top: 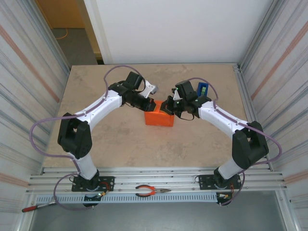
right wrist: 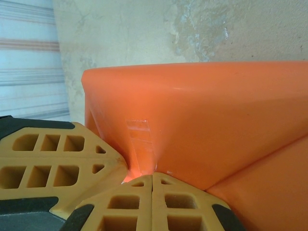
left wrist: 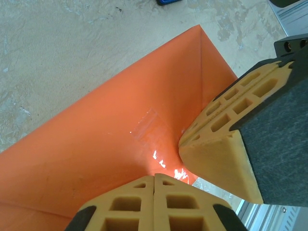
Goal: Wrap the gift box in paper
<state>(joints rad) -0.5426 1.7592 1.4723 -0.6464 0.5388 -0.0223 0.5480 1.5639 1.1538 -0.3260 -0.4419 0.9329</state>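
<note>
Left wrist view: clenched left fingers (left wrist: 130, 207) and clenched right fingers (left wrist: 216, 139) meet on the orange gift box (left wrist: 96, 144).

The gift box (top: 159, 118) sits mid-way on the table (top: 110, 142), with the left gripper (top: 150, 102) at its left and the right gripper (top: 169, 108) at its right. A tape dispenser (top: 202, 89) stands behind the right gripper. Pliers (top: 152, 191) lie on the near rail (top: 192, 181).

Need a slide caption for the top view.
Left hand and right hand meet, shut, at the paper-wrapped box; pliers on the rail.
</note>
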